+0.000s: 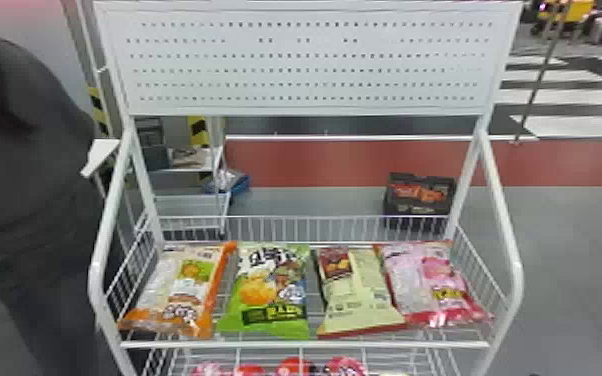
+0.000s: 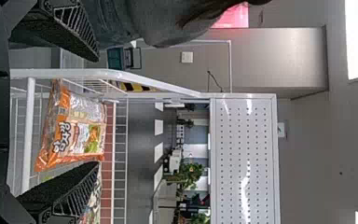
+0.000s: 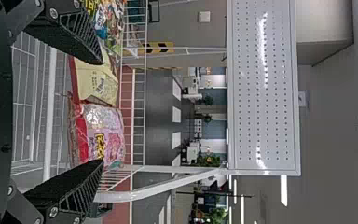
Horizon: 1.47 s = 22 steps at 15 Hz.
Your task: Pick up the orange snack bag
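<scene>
Four snack bags lie side by side in one row on the white wire rack [image 1: 305,345]. The orange snack bag [image 1: 157,295] is at the robot's left end, followed by one green bag [image 1: 270,295], one cream bag [image 1: 357,295] and one pink bag [image 1: 427,280]. All four are plump, roughly rectangular and made of shiny, crinkled film with flat ends; the orange one has bright orange borders round a pale printed middle. Thin metal wires form the rack's floor and sides, thick round tubes bend along its two ends, and one flat white panel [image 1: 310,60] above carries six rows of small holes. On a lower level are several red and pink packs [image 1: 295,367], partly cut off. The orange bag's front edge lies just behind the front rail, its outer side near the left wire wall. A narrow strip of wire floor shows between it and the green bag, tapering to almost nothing at the back; the cream and pink bags touch. In the left wrist view, the left gripper [image 2: 98,111] has its two black, wedge-shaped, ribbed fingers spread wide, with the orange bag beyond the gap. The right gripper [image 3: 102,112] is likewise wide open, facing the pink and cream bags.
</scene>
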Motion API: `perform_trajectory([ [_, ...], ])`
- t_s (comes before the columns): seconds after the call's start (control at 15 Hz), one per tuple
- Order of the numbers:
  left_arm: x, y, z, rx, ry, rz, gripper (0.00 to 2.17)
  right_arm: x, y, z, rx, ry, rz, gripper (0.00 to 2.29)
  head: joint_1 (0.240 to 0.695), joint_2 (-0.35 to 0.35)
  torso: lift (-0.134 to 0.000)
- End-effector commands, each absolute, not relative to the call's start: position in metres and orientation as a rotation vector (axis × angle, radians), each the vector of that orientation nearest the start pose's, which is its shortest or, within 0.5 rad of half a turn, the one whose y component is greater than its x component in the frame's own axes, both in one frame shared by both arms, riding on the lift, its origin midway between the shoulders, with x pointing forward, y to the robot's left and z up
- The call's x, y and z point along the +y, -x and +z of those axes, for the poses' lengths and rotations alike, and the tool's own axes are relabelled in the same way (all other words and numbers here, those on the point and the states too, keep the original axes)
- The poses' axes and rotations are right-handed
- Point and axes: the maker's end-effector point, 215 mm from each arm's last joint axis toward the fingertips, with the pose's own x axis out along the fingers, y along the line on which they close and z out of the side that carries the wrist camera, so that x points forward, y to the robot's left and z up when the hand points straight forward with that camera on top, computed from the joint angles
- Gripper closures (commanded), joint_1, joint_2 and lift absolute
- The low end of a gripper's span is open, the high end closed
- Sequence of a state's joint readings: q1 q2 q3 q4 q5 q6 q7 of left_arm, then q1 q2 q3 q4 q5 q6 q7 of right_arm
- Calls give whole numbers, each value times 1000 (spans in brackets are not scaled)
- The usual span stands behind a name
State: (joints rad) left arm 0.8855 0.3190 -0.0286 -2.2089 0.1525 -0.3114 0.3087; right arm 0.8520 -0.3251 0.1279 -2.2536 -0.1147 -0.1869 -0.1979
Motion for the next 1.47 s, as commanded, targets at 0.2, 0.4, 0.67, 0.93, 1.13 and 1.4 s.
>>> perform_trajectory([
  [0.2, 266, -375, -321, -11, -29, 56, 110, -195, -337, -318, 19, 8, 110, 140, 499, 0, 0],
  [0.4, 253, -412, -347, 65, -48, 43, 110, -192, -336, -318, 19, 11, 115, 140, 499, 0, 0],
  [0.67, 231, -454, -363, 113, -73, 12, 113, -189, -335, -320, 23, 17, 117, 140, 499, 0, 0],
  [0.93, 230, -484, -381, 162, -93, 15, 120, -186, -334, -318, 18, 18, 122, 140, 499, 0, 0],
  [1.13, 227, -507, -391, 208, -117, 9, 154, -185, -335, -320, 20, 17, 123, 140, 499, 0, 0],
  [1.4, 239, -537, -406, 271, -129, 32, 211, -184, -336, -320, 21, 15, 124, 140, 499, 0, 0],
])
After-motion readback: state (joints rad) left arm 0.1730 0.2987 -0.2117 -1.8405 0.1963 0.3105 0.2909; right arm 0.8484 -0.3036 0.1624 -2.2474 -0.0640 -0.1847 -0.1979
